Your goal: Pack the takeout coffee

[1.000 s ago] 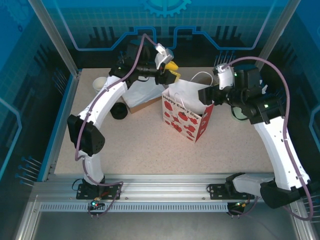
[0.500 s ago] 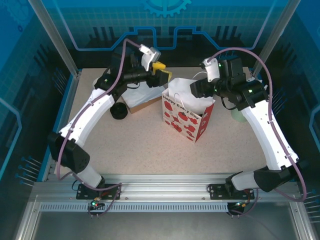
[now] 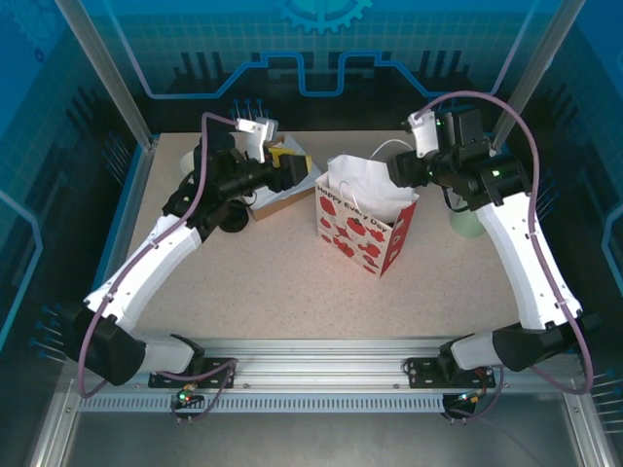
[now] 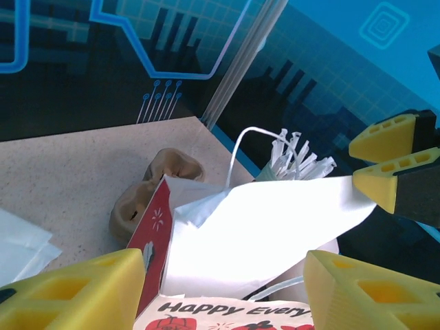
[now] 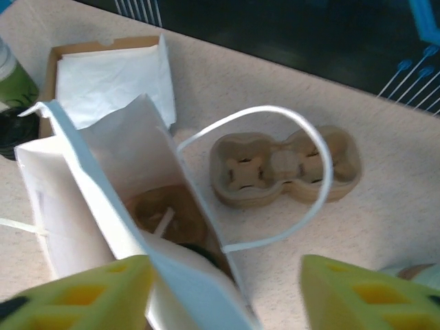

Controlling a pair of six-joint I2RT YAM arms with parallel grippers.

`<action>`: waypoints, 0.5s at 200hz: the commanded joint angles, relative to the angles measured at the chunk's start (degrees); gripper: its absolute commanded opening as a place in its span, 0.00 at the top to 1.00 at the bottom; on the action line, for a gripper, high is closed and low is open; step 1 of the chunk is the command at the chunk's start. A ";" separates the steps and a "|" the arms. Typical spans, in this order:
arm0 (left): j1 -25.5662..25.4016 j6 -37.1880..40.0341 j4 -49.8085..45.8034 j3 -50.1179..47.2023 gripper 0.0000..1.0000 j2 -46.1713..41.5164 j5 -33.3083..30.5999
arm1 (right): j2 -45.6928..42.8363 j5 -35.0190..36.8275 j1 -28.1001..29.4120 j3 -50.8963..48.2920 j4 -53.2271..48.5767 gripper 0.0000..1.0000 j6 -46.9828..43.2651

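Left gripper [image 3: 284, 163] has drawn back left from the white-and-red strawberry-print paper bag [image 3: 362, 226], fingers spread, empty. Right gripper [image 3: 397, 177] straddles the bag's far rim, fingers parted. Green white-topped cup [image 3: 231, 218] stands left of the bag on the speckled table [image 3: 292, 282]; blue walls [image 3: 195, 39] behind.

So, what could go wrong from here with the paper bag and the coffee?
1. The right tool stands open over the thin rim of the strawberry bag; closing or pulling may crumple or tip it.
2. The bag's white handle loop lies right by that tool and might snag.
3. The stack of black coffee lids sits close beside the left arm, which could knock it.
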 commanded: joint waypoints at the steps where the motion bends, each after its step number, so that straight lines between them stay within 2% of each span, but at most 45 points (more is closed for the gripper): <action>1: 0.38 -2.43 1.22 -1.90 0.36 -2.37 -2.18 | 0.00 -4.48 -0.14 -1.89 -1.34 0.57 0.30; 17: 0.35 -2.95 1.20 -2.89 0.36 -2.77 -1.97 | -0.52 -4.67 -0.14 -3.99 0.25 0.74 0.58; 33: 0.32 -3.74 1.23 -3.78 0.36 -3.01 -1.76 | 0.06 -5.78 0.10 -4.92 1.25 0.84 1.12; 62: 0.22 -4.52 0.99 -5.59 0.36 -3.63 -1.79 | 3.13 -4.11 1.80 -5.21 1.03 0.91 0.67; 100: 0.24 -4.91 0.67 -7.75 0.36 -4.16 -1.97 | 7.04 3.14 4.99 -4.14 -3.29 0.93 -1.34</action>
